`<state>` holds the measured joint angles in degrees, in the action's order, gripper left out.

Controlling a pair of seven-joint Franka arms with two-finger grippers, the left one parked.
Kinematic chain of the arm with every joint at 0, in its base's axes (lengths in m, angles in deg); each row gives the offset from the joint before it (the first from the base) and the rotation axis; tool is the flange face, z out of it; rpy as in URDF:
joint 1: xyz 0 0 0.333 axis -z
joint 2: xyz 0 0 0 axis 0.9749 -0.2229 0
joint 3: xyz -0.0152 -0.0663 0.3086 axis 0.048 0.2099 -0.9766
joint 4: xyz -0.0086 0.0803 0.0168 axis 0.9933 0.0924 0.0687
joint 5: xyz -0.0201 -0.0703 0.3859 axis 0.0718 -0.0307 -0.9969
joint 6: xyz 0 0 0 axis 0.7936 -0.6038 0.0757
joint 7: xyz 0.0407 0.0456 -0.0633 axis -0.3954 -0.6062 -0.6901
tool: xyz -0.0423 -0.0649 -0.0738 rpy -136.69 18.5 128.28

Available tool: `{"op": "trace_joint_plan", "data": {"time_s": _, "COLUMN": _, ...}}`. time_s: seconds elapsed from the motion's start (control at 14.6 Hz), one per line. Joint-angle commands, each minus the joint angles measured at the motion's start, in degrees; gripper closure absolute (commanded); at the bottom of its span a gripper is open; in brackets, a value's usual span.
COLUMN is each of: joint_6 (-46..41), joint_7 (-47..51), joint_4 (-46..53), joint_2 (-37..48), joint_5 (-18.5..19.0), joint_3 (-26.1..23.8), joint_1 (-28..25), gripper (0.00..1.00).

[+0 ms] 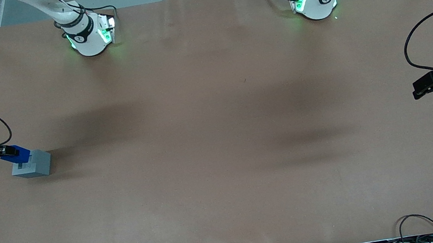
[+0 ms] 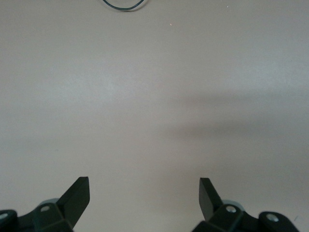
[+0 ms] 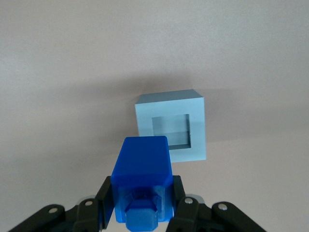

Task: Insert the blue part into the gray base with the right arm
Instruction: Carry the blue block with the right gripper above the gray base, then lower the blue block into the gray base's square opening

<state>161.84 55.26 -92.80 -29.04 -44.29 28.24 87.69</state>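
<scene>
The blue part is clamped between the black fingers of my right gripper, its narrower stub pointing back toward the wrist camera. In the front view the right gripper holds the blue part just above the gray base, at the edge of the base nearest the arm. The gray base rests on the brown table with its square recessed hole facing up and uncovered. The blue part overlaps one corner of the base and is off to the side of the hole.
The brown table stretches wide toward the parked arm's end. Both arm bases stand at the table's edge farthest from the front camera. Cables lie along the edge nearest that camera.
</scene>
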Motion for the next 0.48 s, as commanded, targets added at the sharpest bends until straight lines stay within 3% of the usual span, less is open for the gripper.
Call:
{"op": "trace_joint_plan", "data": {"time_s": 0.0, "joint_6": 0.68, "joint_7": -2.30, "joint_4": 1.62, "joint_2": -1.94, "joint_5": 0.59, "joint_3": -0.76, "joint_1": 1.92, "gripper": 0.95}}
{"op": "trace_joint_plan", "data": {"time_s": 0.41, "joint_6": 3.67, "joint_7": -5.29, "joint_4": 2.05, "joint_2": -5.10, "joint_5": 0.51, "joint_3": -0.76, "joint_1": 2.88, "gripper": 0.95}}
